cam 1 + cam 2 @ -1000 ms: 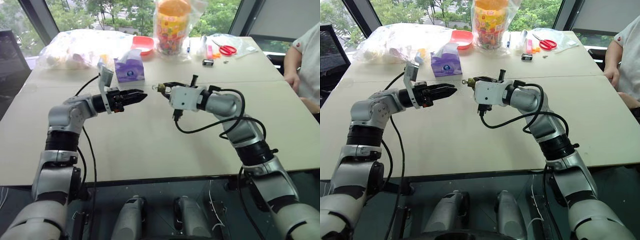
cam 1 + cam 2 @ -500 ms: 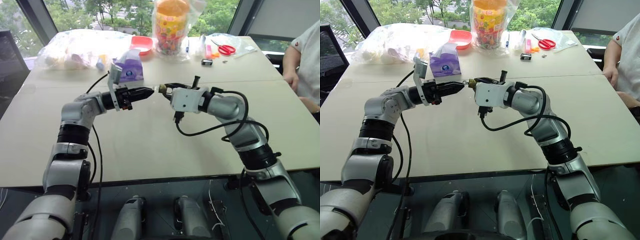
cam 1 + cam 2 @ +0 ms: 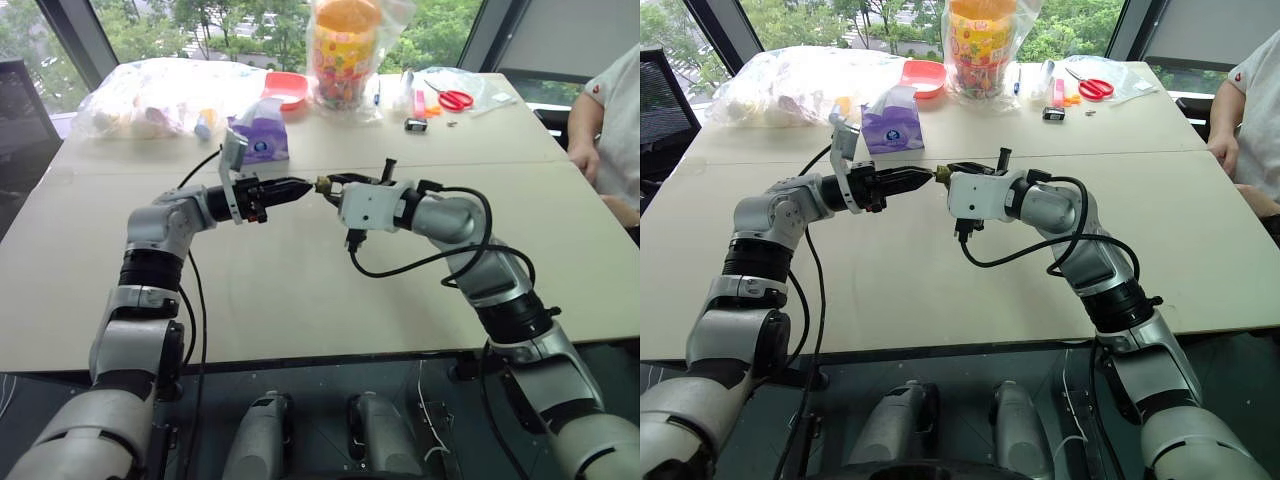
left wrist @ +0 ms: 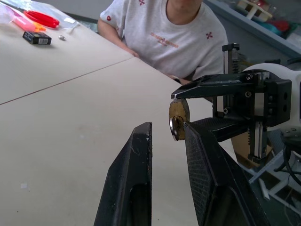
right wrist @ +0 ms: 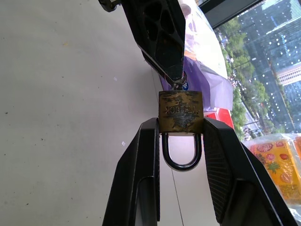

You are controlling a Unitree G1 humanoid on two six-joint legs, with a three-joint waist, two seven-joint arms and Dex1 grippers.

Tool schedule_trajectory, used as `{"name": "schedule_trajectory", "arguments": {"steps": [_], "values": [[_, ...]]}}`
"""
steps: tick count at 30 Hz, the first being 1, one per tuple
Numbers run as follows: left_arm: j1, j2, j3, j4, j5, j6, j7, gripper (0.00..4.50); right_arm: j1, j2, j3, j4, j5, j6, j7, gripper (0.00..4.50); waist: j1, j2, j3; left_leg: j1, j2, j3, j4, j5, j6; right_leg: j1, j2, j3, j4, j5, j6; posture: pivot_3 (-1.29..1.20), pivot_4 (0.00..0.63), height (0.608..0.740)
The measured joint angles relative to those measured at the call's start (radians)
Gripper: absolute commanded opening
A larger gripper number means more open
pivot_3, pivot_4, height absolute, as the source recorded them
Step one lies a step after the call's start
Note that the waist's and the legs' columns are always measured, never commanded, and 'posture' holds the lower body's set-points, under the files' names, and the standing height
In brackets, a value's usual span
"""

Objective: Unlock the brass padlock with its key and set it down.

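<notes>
Mostly bare beige table [image 3: 300, 290]; windows [image 3: 230, 25] behind, greenery outside.

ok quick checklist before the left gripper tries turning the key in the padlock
1. Right gripper clamped on the brass padlock: ok, held above the table.
2. Shackle seated, lock not yet open: ok, both legs enter the body.
3. Left gripper at the padlock's keyhole end: ok, its fingertips meet that face.
4. Key in the keyhole: ok, its metal head shows there.
5. Left gripper gripping the key: not yet.
6. Person away from both grippers: ok.
</notes>
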Motion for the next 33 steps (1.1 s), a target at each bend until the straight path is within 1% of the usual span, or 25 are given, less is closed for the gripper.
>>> {"name": "schedule_trajectory", "arguments": {"steps": [1, 4, 5, 11, 14, 17, 20, 22, 27, 29, 31, 33], "values": [[0.000, 0.000, 0.000, 0.000, 0.000, 0.000, 0.001, 1.04, 0.000, 0.000, 0.000, 0.000, 0.000, 0.000, 0.000, 0.69, 0.000, 0.000, 0.000, 0.000, 0.000, 0.000, 0.000, 0.000, 0.000, 0.000, 0.000, 0.000, 0.000, 0.000, 0.000, 0.00, 0.150, 0.740], [0.000, 0.000, 0.000, 0.000, 0.000, 0.000, 0.000, 0.20, 0.000, 0.000, 0.000, 0.000, 0.000, 0.000, 0.000, 0.69, 0.000, 0.000, 0.000, 0.000, 0.000, 0.000, 0.000, 0.000, 0.000, 0.000, 0.000, 0.000, 0.000, 0.000, 0.000, 0.00, 0.150, 0.740], [0.000, -0.001, 0.000, 0.000, -0.001, 0.000, -0.003, 0.02, 0.000, 0.000, 0.000, 0.000, -0.001, 0.003, 0.000, 0.69, 0.000, 0.000, 0.000, 0.000, 0.000, 0.000, 0.000, 0.000, 0.000, 0.000, 0.000, 0.000, 0.000, 0.000, 0.000, 0.00, 0.150, 0.740], [0.000, -0.003, -0.003, -0.004, 0.010, -0.006, -0.014, 0.02, 0.000, 0.000, 0.004, 0.002, -0.006, 0.014, -0.002, 0.69, 0.000, 0.000, 0.000, 0.000, 0.000, 0.000, 0.000, 0.000, 0.000, 0.000, 0.000, 0.000, 0.000, 0.000, 0.000, 0.00, 0.150, 0.740], [0.000, -0.003, -0.025, -0.015, 0.048, -0.064, -0.013, 0.02, 0.002, -0.003, 0.005, 0.002, -0.007, 0.023, 0.000, 0.69, 0.001, 0.000, 0.000, 0.000, 0.000, 0.000, 0.000, 0.000, 0.000, 0.000, 0.000, 0.000, 0.000, 0.000, 0.000, 0.00, 0.150, 0.740], [0.015, 0.004, -0.075, -0.063, 0.126, -0.178, -0.002, 0.02, 0.008, -0.011, 0.006, 0.002, -0.007, 0.032, 0.008, 0.69, 0.001, 0.000, 0.000, 0.000, 0.000, 0.000, 0.000, 0.000, 0.000, 0.000, 0.000, 0.000, 0.000, 0.000, 0.000, 0.00, 0.150, 0.740], [0.033, 0.009, -0.103, -0.094, 0.181, -0.262, 0.003, 0.02, 0.012, -0.013, 0.007, 0.002, -0.007, 0.037, 0.018, 0.69, 0.000, 0.000, 0.000, 0.000, 0.000, 0.000, 0.000, 0.000, 0.000, 0.000, 0.000, 0.000, 0.000, 0.000, 0.000, 0.00, 0.150, 0.740], [0.047, 0.013, -0.121, -0.112, 0.227, -0.352, 0.015, 0.02, 0.013, -0.013, 0.008, 0.002, -0.007, 0.040, 0.022, 0.69, 0.001, 0.000, 0.000, 0.000, 0.000, 0.000, 0.000, 0.000, 0.000, 0.000, 0.000, 0.000, 0.000, 0.000, 0.000, 0.00, 0.150, 0.740], [0.060, 0.015, -0.148, -0.103, 0.310, -0.550, 0.029, 0.02, 0.013, -0.012, 0.008, 0.002, -0.005, 0.058, 0.030, 0.69, 0.001, 0.000, 0.000, 0.000, 0.000, 0.000, 0.000, 0.000, 0.000, 0.000, 0.000, 0.000, 0.000, 0.000, 0.000, 0.00, 0.150, 0.740], [0.060, 0.019, -0.156, -0.094, 0.326, -0.589, 0.029, 0.02, 0.013, -0.011, 0.008, 0.002, -0.005, 0.060, 0.034, 0.69, 0.002, 0.000, 0.000, 0.000, 0.000, 0.000, 0.000, 0.000, 0.000, 0.000, 0.000, 0.000, 0.000, 0.000, 0.000, 0.00, 0.150, 0.740], [0.058, 0.019, -0.154, -0.093, 0.315, -0.545, 0.021, 0.02, 0.013, -0.011, 0.010, 0.002, -0.005, 0.061, 0.038, 0.69, 0.002, 0.000, 0.000, 0.000, 0.000, 0.000, 0.001, 0.000, 0.000, 0.000, 0.000, 0.000, 0.000, 0.000, 0.000, 0.00, 0.150, 0.740], [0.044, 0.018, -0.138, -0.094, 0.262, -0.389, 0.010, 0.02, 0.013, -0.011, 0.013, 0.004, -0.007, 0.060, 0.039, 0.69, 0.001, 0.000, 0.000, 0.000, 0.000, 0.000, 0.001, 0.000, 0.000, 0.000, 0.000, 0.000, 0.001, 0.000, 0.001, 0.00, 0.150, 0.740]]}}
